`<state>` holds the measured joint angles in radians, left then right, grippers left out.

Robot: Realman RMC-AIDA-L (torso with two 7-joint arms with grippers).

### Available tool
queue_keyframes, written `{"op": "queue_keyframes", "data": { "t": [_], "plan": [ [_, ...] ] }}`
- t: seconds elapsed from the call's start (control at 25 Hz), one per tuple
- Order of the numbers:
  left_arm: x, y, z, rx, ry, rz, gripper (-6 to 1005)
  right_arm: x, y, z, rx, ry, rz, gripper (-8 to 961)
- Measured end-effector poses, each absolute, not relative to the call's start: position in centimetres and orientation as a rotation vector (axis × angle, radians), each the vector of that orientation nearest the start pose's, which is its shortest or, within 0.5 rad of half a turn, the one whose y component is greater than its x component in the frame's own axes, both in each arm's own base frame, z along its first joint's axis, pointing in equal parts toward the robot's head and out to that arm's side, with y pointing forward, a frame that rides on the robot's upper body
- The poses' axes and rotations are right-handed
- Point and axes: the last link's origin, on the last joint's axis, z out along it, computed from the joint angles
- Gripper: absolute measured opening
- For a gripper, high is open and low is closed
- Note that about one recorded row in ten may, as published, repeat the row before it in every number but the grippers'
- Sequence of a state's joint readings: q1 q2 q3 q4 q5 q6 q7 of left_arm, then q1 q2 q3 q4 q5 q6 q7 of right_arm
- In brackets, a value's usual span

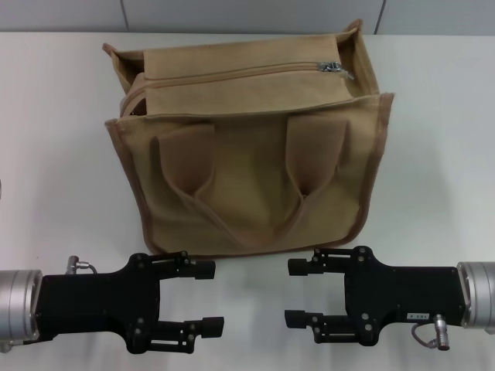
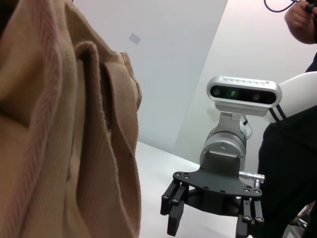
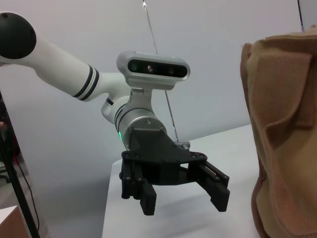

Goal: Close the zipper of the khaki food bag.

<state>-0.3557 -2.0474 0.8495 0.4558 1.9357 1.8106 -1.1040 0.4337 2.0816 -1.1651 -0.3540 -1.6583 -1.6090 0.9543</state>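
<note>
I see the bag (image 1: pixel 247 147) standing on the table (image 1: pixel 433 116), its zipper (image 1: pixel 232 75) run along the top with the slider (image 1: pixel 334 69) near the right end, while my left gripper (image 1: pixel 203 297) and right gripper (image 1: pixel 302 292) sit wide open just before it.

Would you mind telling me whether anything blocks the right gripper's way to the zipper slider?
Nothing visible does. The slider sits exposed atop the khaki food bag, toward its right end. The right gripper rests open in front of the bag, facing the open left gripper.
</note>
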Motion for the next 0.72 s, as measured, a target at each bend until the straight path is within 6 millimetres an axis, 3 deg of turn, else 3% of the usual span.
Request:
{"op": "queue_keyframes", "data": {
  "t": [0.72],
  "plan": [
    [-29.11,22.68,-2.65,-2.954,-0.574,-0.947,805,26.26,24.42,-7.44,-2.969,0.369,0.926,681]
  ]
}}
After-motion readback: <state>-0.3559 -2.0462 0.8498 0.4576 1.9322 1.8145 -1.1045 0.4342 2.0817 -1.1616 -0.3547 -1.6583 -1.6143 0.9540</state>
